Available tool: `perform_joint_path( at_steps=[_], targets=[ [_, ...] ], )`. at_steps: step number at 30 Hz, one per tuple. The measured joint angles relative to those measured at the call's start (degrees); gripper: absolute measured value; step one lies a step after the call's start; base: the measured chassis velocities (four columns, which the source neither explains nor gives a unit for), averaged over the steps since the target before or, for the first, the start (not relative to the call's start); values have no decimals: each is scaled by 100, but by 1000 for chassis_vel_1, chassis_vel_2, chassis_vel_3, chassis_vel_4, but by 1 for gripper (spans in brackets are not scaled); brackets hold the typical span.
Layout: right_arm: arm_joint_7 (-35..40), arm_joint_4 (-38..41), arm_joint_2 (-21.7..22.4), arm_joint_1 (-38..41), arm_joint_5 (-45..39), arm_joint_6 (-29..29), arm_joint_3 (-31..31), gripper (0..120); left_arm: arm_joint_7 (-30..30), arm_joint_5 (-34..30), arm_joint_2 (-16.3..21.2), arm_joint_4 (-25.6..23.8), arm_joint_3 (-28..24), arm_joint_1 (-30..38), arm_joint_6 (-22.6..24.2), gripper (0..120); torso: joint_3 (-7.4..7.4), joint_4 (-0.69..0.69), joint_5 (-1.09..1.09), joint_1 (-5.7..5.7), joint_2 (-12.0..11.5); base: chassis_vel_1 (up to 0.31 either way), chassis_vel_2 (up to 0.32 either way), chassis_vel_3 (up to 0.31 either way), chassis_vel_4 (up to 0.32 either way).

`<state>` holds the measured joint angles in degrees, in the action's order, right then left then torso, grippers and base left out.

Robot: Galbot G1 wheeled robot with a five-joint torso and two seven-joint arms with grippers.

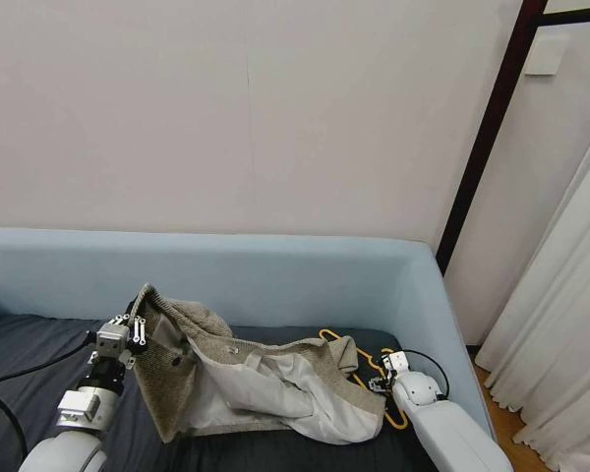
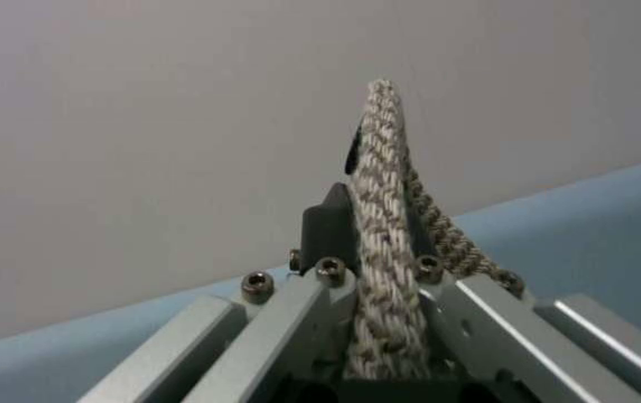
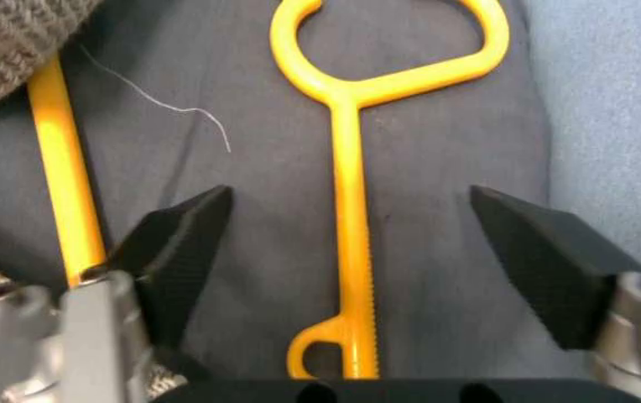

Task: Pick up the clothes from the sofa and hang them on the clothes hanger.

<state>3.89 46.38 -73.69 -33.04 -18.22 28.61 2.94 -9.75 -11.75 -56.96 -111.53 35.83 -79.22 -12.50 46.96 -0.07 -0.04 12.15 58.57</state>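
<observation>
Left gripper: the left gripper (image 1: 130, 332) sits at 8 o'clock in the head view, raised above the seat cushion (image 1: 29, 344) of the sofa (image 1: 275, 270).
Left gripper state: clenched on a fold of knitted fabric. In the left wrist view the weave stands up out of the closed jaws.
Garment: the garment (image 1: 246, 379), a beige knit with a pale lining, spreads from the left gripper toward 4 o'clock. Its held corner is lifted and the remainder lies on the cushion.
Hanger: the hanger (image 1: 326, 337), yellow, lies flat on the cushion at the 3 o'clock edge of the garment. One arm runs under the knit, and the hook loop lies toward the backrest.
Right gripper: the right gripper (image 1: 385, 369) is at 4 o'clock in the head view, low over the hanger.
Right gripper state: released. In the right wrist view the two dark fingertips (image 3: 186, 235) stand wide apart, one on each side of the hanger's straight bar, without touching it.
Done: one edge of the garment is secured and partly lifted. The right gripper is aligned over the hanger bar.
Remaining, as judged: closing on the hanger, lifting the garment clear, threading the hanger into it, and hanging it up.
</observation>
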Motion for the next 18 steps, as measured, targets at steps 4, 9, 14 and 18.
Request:
perform_joint_path(
  at_steps=[4,9,14,18],
  targets=[
    [-41,0,27,-29,-25,1,16,68,-23,2,-16,9,-23,12,-2,0,0,1,0,0,0,0,0,0,0],
    [0,15,85,-42,-353,32,57,50,-50,13,-67,47,-66,31,-9,0,0,0,0,0,1,0,0,0,0],
    [-6,53,113,-79,-314,73,55,31,-68,16,-79,75,-88,50,-14,0,0,0,0,0,1,0,0,0,0],
    [3,66,104,-109,-190,54,46,18,-97,17,-80,99,-103,67,-18,0,0,0,0,-1,1,0,0,0,0]
  ],
)
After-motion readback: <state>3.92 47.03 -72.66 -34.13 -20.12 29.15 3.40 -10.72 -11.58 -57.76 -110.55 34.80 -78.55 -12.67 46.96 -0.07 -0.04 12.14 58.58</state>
